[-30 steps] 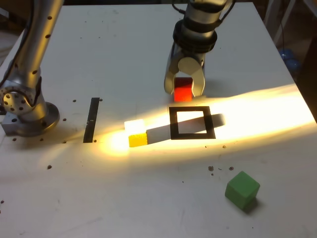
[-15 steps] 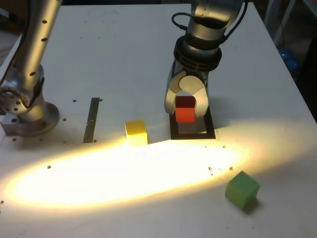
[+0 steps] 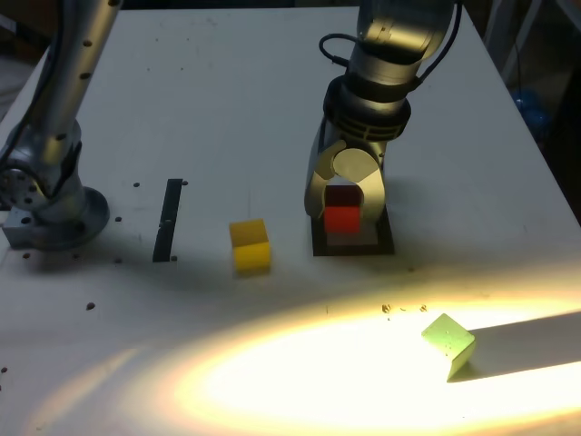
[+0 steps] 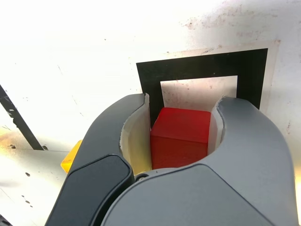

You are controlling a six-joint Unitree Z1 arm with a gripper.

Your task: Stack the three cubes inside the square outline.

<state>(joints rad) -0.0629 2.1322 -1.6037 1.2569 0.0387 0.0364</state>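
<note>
Table (image 3: 236,109): pale, speckled; bright light patch near its front edge.
Outline (image 3: 353,249): black, beneath the gripper.
Red cube (image 3: 342,219): between the fingertips, over the outline.
Gripper (image 4: 180,136): clamped on red cube.
Handling: best centred within the border, squared to it, lowered flat, then released gently.
Yellow cube (image 3: 250,247): exterior view's left of outline.
Green cube (image 3: 448,343): near the front, exterior view's right.
Arm (image 3: 370,95): reaching in from the far side, wrist tilted downward.

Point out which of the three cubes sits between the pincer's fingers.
The red cube, over the square outline. The yellow cube and green cube lie apart on the table, outside the pincer.
</note>
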